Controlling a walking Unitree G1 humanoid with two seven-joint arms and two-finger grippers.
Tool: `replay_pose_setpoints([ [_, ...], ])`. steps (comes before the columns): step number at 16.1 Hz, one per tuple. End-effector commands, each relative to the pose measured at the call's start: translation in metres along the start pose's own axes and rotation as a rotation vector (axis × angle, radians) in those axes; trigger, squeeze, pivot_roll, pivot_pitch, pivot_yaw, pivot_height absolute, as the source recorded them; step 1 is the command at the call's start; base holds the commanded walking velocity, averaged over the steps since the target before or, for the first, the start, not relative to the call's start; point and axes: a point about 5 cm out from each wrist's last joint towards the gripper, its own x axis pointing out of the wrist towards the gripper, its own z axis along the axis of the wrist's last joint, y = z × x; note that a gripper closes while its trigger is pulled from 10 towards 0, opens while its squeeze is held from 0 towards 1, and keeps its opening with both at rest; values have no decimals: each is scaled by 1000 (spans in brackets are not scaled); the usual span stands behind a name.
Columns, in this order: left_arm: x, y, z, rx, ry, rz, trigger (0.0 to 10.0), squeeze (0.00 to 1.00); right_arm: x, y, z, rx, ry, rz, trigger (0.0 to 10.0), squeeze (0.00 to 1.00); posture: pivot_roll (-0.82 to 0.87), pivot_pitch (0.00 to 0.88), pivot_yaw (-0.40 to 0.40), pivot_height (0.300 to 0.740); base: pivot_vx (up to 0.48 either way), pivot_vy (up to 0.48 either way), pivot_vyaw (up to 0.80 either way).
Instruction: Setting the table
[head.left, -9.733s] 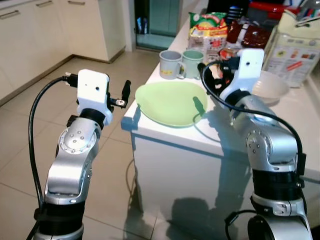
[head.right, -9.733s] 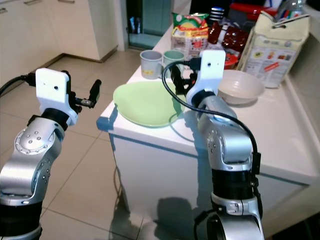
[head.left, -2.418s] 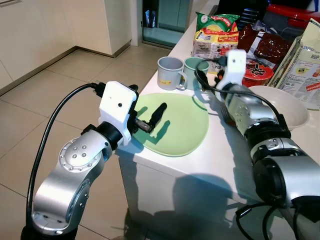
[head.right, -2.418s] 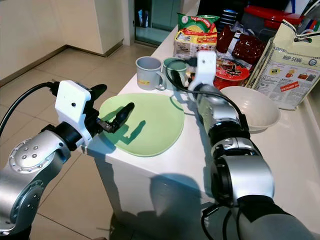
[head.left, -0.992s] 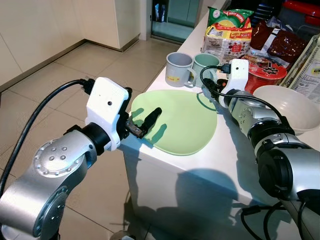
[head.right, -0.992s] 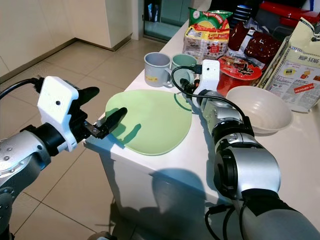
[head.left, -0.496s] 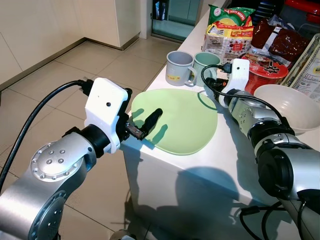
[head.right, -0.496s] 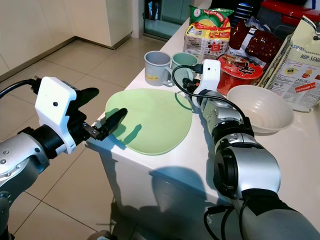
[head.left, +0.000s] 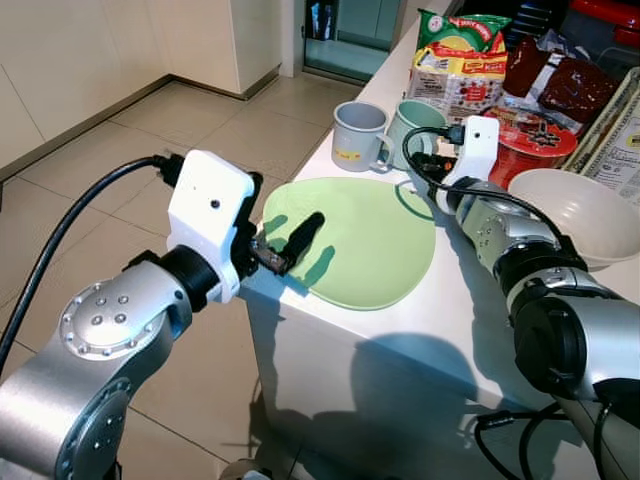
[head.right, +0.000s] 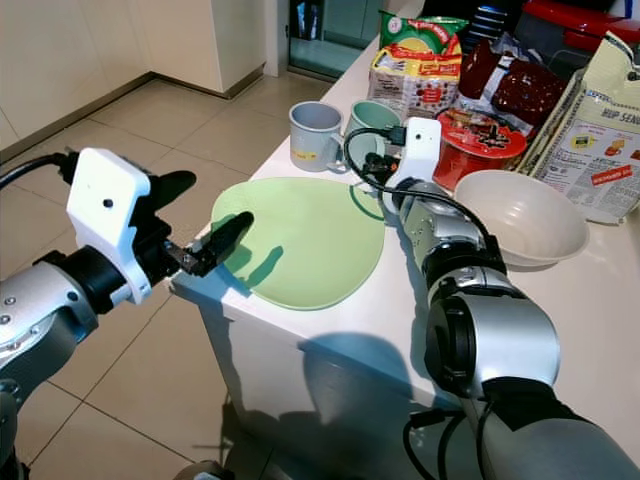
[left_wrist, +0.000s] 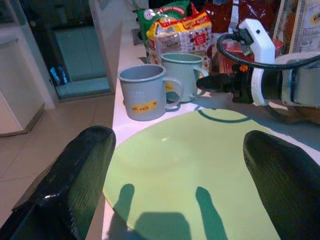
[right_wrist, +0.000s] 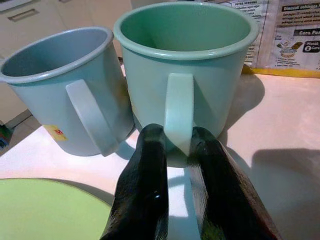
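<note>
While the left gripper (left_wrist: 180, 165) is hovering spread wide over the green plate (head.left: 365, 240), the right gripper (right_wrist: 181, 150) is pinching the green mug (right_wrist: 187, 65) handle at the plate's 1 o'clock and wants a straight, level lift.

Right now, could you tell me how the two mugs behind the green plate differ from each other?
The grey mug is blue-grey and carries a small yellow sticker; the green mug is pale green with a yellow sticker too. The right tool has its fingers closed on the green mug's handle, while the grey mug stands free. Both are upright, side by side, handles toward the right gripper.
</note>
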Motion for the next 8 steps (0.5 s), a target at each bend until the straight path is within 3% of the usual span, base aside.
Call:
replay_pose_setpoints([
  [1,3,3,0,7,-12,22,10000,0,3,6,23,-1,-83,29,0,0,299,21,-70,740,0,0,0],
  [4,9,10,-2,11,-31,63,10000,0,4,16,46,0,-176,97,0,0,250,0,-60,740,0,0,0],
  [5,15,19,-1,19,-56,129,10000,0,2,20,66,-47,-253,151,0,0,205,0,-54,740,0,0,0],
  [8,28,40,-2,-21,-97,280,10000,0,-9,26,91,-133,-386,265,0,0,137,0,-33,740,0,0,0],
])
